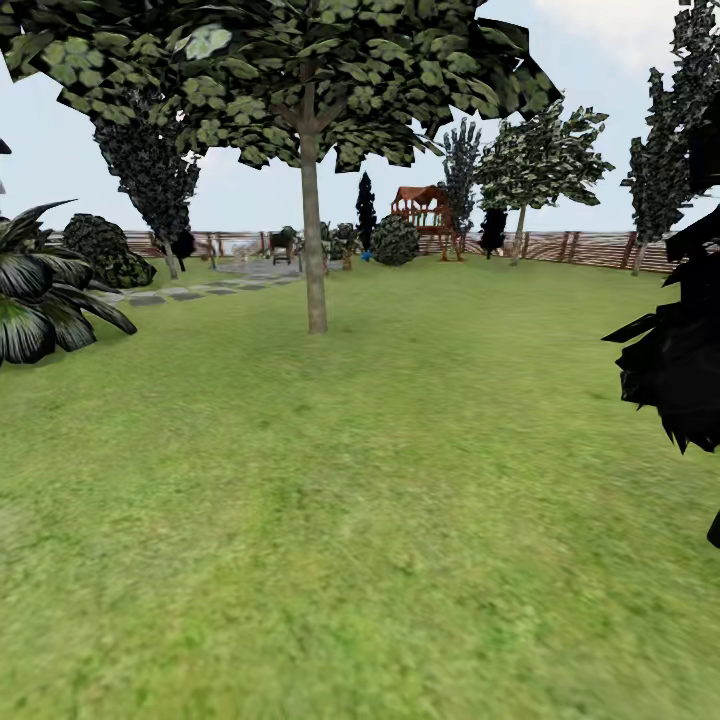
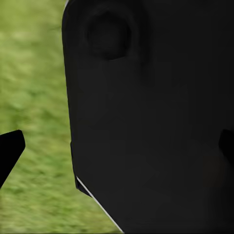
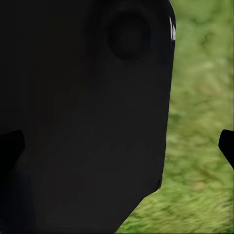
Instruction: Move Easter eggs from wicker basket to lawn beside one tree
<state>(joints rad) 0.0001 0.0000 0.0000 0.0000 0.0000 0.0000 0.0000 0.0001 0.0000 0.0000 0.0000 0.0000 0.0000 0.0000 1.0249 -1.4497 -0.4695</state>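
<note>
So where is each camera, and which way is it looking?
Head view: up on the robot's head, facing forward across the lawn toward a tree and the far fence; no arms here.
Left wrist view: on the left arm, facing a big black robot part with grass beside it; two dark fingertips poke in.
Right wrist view: on the right arm, facing a black robot part with grass beside it; two fingertips show.
All three share the green grass.

Mottled green lawn (image 1: 380,520) spreads wide; tree (image 1: 314,250) rooted mid-distance; stepping stones (image 1: 190,292) left of trunk
</note>
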